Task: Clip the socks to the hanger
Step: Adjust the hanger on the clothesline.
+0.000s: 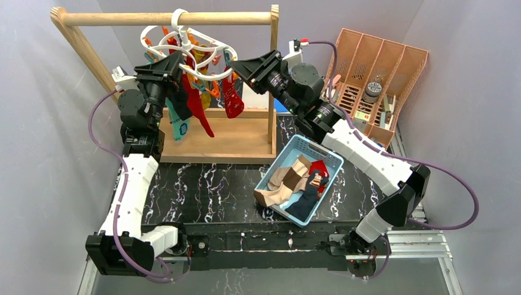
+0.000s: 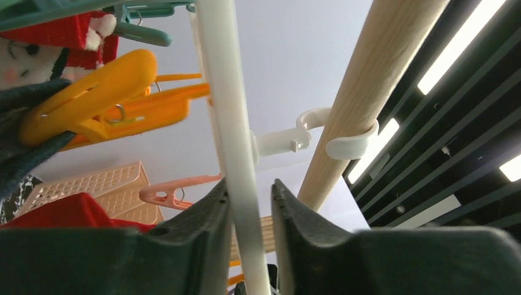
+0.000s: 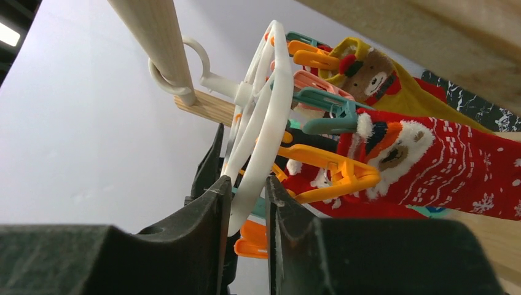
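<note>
Straddling hanger [image 3: 279, 104] rim, left tool [image 2: 249, 203], right tool [image 3: 247, 192]

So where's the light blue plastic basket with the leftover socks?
In the top view, the light blue plastic basket sits right of centre on the black marbled table, just below the right arm and near the wooden rail frame.

Hanger [image 1: 183, 43] left rim hidden behind left gripper [image 1: 178, 59]. Red sock [image 3: 454, 169] right of hanger cut off at edge. Rack [image 1: 393, 61] contents too small to tell.
</note>
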You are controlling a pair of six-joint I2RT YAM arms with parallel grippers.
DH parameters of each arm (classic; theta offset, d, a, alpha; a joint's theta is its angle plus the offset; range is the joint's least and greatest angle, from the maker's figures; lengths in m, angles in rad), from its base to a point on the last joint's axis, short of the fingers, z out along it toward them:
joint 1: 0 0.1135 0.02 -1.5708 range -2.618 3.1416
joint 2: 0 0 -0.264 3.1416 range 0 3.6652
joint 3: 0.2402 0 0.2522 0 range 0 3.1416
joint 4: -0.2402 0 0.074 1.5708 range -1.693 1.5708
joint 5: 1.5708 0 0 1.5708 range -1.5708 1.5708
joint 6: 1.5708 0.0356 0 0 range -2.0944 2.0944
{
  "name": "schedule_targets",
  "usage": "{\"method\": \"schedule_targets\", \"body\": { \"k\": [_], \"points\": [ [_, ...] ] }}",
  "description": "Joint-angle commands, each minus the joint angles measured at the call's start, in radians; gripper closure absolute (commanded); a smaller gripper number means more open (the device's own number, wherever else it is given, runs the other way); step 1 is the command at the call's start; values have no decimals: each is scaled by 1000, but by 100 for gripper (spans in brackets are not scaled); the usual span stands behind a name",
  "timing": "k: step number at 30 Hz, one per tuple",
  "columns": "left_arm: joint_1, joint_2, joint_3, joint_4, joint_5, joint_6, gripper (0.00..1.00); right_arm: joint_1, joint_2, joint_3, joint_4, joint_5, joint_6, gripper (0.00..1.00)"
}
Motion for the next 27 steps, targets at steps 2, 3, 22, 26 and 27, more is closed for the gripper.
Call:
{"method": "schedule_targets", "body": {
  "k": [2,3,22,26,27],
  "points": [
    [-4,-50,14,2,20,28,62,-2,-1,55,32,-25,6,73],
    [-4,-55,12,-3,16,31,57,-3,-1,55,33,-28,10,75],
    [-10,-117,223,-444,-202,456,48,56,4,27,71,-51,71,90],
    [-21,-134,247,-512,-266,524,44,79,15,28,81,-53,74,87],
    [-23,-140,251,-527,-283,543,42,83,19,29,83,-55,73,87]
  ]
}}
